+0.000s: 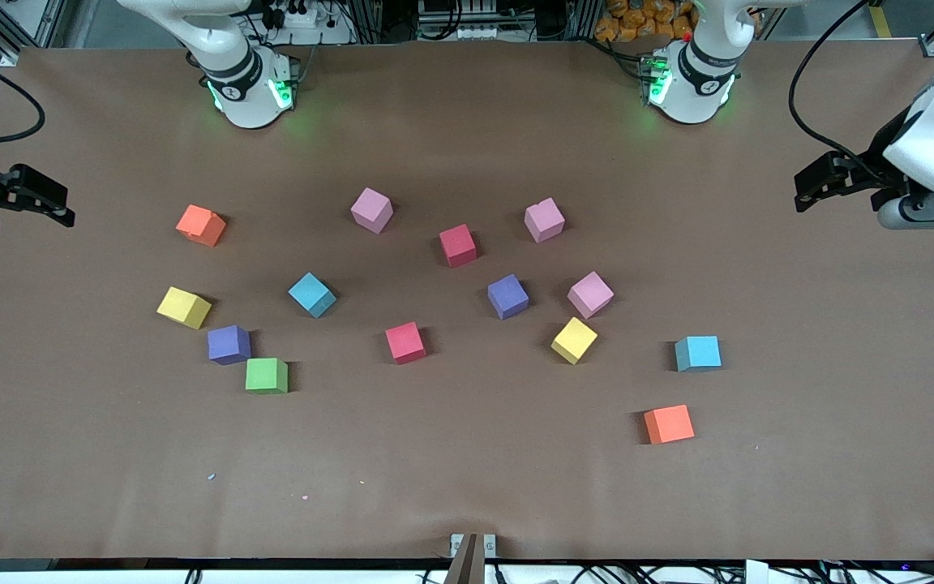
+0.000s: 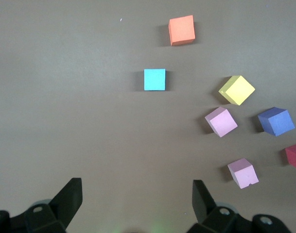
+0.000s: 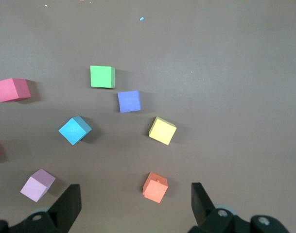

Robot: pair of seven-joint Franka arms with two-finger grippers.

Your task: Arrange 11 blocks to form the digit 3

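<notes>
The blocks lie scattered singly on the brown table; no digit 3 is in view. Three are pink (image 1: pixel 372 210) (image 1: pixel 544 220) (image 1: pixel 590 294), two red (image 1: pixel 457 245) (image 1: pixel 405 341), two sky-blue (image 1: pixel 312 294) (image 1: pixel 697 353), two purple (image 1: pixel 507 296) (image 1: pixel 229 344), one green (image 1: pixel 266 375), two yellow (image 1: pixel 184 307) (image 1: pixel 574 340). My left gripper (image 1: pixel 809 188) (image 2: pixel 136 187) hangs open and empty over the left arm's end of the table. My right gripper (image 1: pixel 57 204) (image 3: pixel 135 191) hangs open and empty over the right arm's end, with nothing between its fingers.
Two orange cubes lie among the blocks: one (image 1: pixel 201 225) (image 3: pixel 155 187) toward the right arm's end, one (image 1: pixel 669 423) (image 2: pixel 182 30) nearest the front camera, beside the sky-blue block (image 2: pixel 154 79). Both arm bases (image 1: pixel 252 89) (image 1: pixel 690 81) stand at the table's back edge.
</notes>
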